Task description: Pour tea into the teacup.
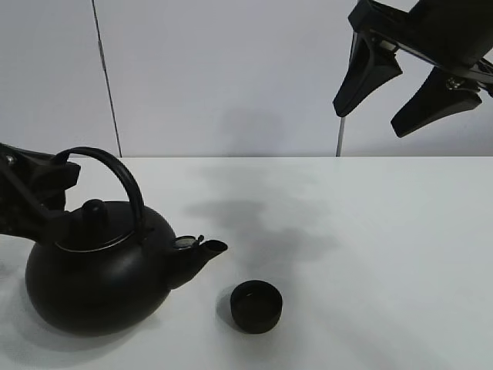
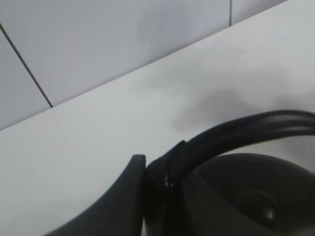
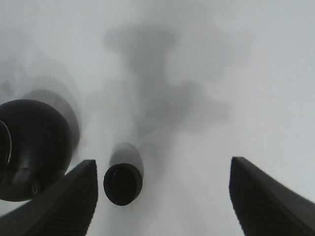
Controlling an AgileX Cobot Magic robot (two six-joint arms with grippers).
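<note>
left gripper (image 1: 58, 200) clamped on the arched handle of the black kettle (image 1: 96, 270), which hangs just above the white table (image 1: 370, 231). right gripper (image 1: 377, 100) hangs high above the table, jaws apart, holding nothing. teacup (image 1: 256, 306) stands upright just beyond the kettle's spout (image 1: 208, 250), not touching it.

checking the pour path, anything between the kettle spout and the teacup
Nothing. In the exterior high view only bare white table separates the kettle spout from the teacup.
</note>
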